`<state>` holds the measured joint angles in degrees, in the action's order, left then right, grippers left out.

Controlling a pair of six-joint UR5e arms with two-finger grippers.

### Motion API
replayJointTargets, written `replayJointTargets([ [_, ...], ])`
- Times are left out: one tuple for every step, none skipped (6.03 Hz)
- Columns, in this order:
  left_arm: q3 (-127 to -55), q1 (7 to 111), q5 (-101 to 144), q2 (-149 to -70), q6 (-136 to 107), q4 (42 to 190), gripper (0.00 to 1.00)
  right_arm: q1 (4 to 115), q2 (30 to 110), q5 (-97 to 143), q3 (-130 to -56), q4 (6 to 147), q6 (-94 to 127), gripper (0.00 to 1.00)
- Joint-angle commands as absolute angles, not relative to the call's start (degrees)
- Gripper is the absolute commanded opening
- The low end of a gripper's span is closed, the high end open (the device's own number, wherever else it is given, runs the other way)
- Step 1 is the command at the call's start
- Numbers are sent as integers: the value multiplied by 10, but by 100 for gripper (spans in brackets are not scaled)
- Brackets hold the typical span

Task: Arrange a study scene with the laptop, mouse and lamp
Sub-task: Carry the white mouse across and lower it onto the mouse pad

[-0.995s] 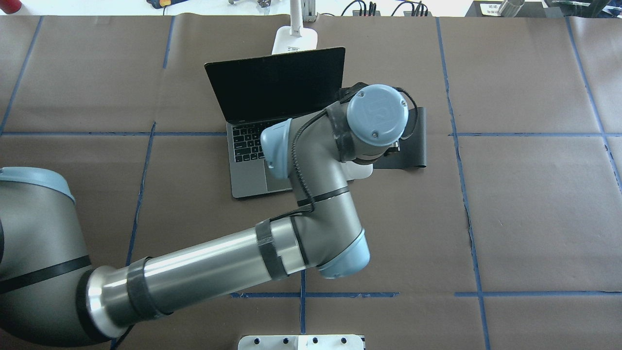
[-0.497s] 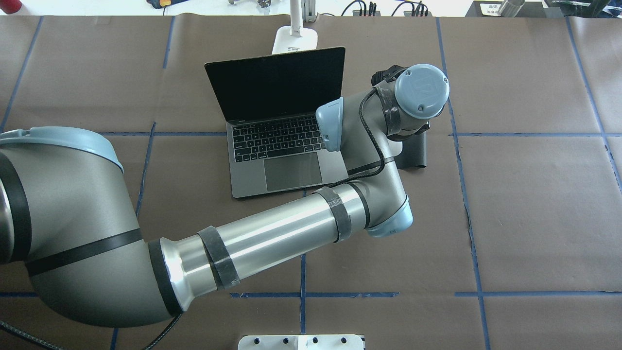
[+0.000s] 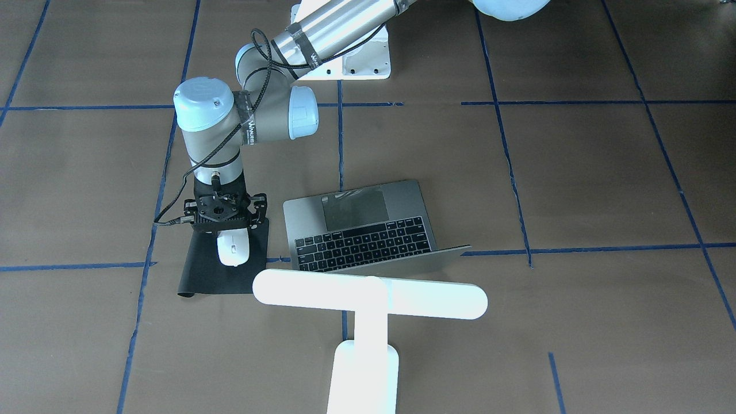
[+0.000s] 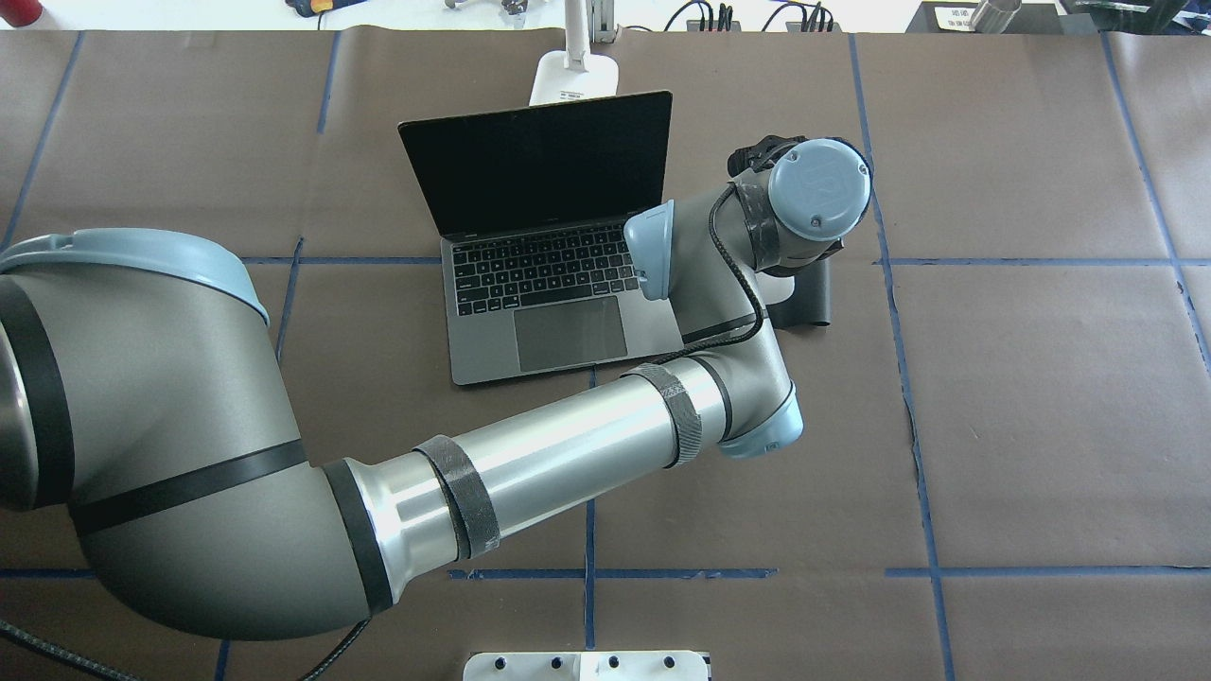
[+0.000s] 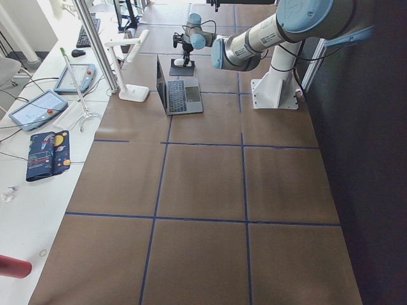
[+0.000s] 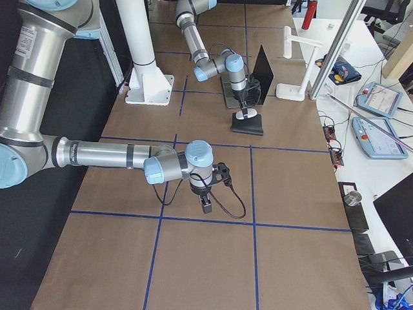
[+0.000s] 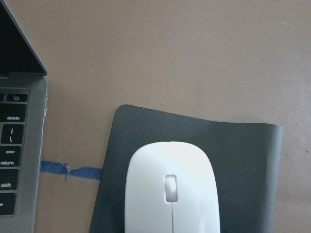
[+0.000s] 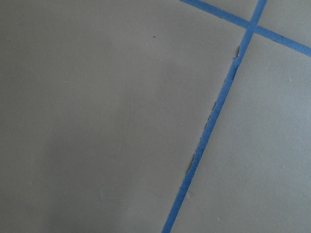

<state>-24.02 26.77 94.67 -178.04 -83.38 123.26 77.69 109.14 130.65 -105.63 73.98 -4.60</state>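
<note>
The open grey laptop [image 4: 558,284] sits mid-table, its keyboard facing the robot. The white T-shaped lamp [image 3: 368,299] stands behind its screen. My left gripper [image 3: 229,232] points straight down over the black mat [image 3: 198,279] beside the laptop. It appears to be opening around the near end of the white mouse [image 3: 233,250]. The mouse fills the bottom of the left wrist view [image 7: 172,194], over the mat [image 7: 243,160]. I cannot tell whether it touches the mat. My right gripper [image 6: 206,206] hangs low over bare table; I cannot tell whether it is open.
The white mounting block [image 4: 587,665] with bolt holes sits at the robot's edge of the table. Blue tape lines [image 8: 209,131] cross the brown table cover. A side bench with tablets [image 5: 38,108] runs along the far side.
My left arm swung away from the laptop's right edge, carrying the mouse to the black mat, then shifted slightly toward the robot.
</note>
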Motion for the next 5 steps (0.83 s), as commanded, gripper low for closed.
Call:
replayJointTargets([
  [-236,251,933,-1790,-866,1246,100,777,1092,1306,-1056,738,-47,100],
  [-236,244,933,-1791,-867,1258,100,777,1092,1306,-1056,737,-47,100],
  [-237,244,939,-1798,-869,1258,100,776,1092,1305,-1056,736,-46,100],
  [-245,248,974,-1800,-862,1253,100,776,1092,1305,-1056,735,-41,100],
  [-275,262,1047,-1798,-860,1192,100,776,1089,1306,-1054,737,-40,100],
])
